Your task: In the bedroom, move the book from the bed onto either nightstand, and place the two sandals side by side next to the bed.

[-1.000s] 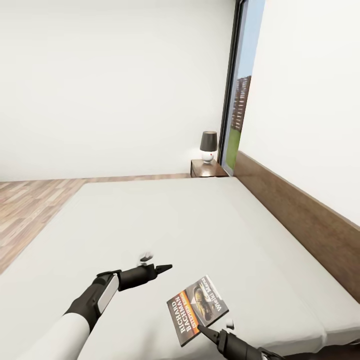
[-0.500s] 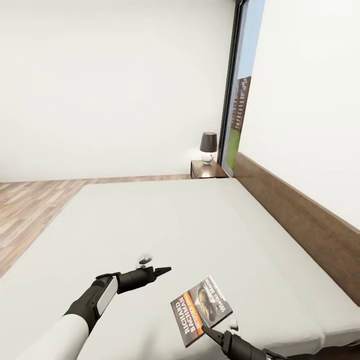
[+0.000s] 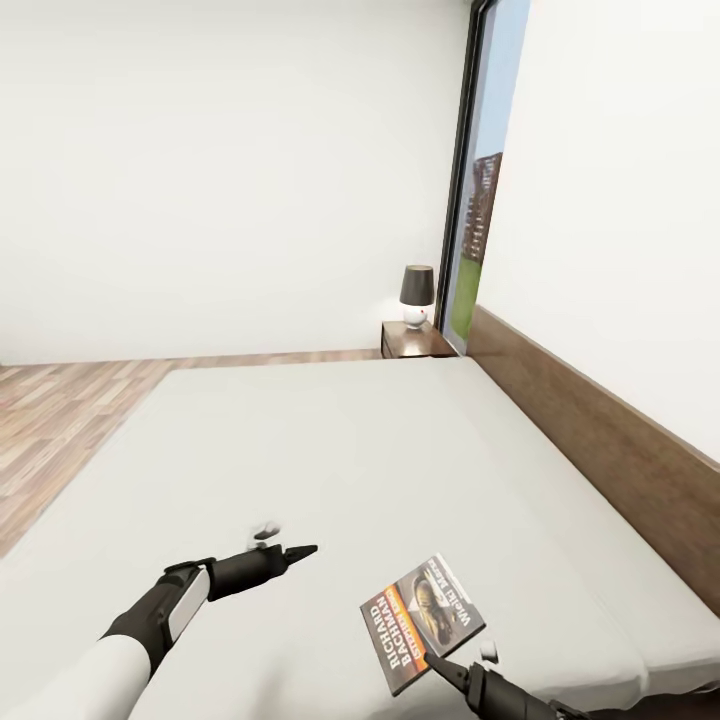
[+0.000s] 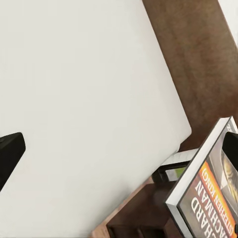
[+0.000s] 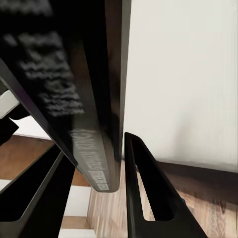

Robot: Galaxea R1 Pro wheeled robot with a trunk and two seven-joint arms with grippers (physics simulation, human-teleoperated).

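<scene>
The right gripper (image 3: 437, 663) is clamped on the near lower corner of the book (image 3: 424, 622), which is held tilted above the off-white mattress of the bed (image 3: 350, 450), cover facing up with the white "RICHARD BACHMAN" lettering nearest the jaws and the pale round picture further out from them. In the right wrist view the book's dark edge (image 5: 84, 99) runs out from between the two black fingers (image 5: 148, 193), one on each side of it, with the mattress and a strip of plank floor (image 5: 208, 208) beyond the tips. The left gripper (image 3: 300, 550) hangs over the mattress well to the left of the book, pointing across the bed toward the headboard (image 3: 600, 440); its fingers are spread wide open with nothing held between them, and the left wrist view shows a dark fingertip (image 4: 7, 156) at each side edge of the frame. From that wrist view the book (image 4: 208, 198) shows beyond the jaws, lifted off the mattress, orange band visible. Far ahead of both grippers, past the far end of the bed, the nightstand (image 3: 412, 338) stands beside the headboard below the tall window (image 3: 480, 200), with a dark-shaded lamp (image 3: 417, 294) on its top
</scene>
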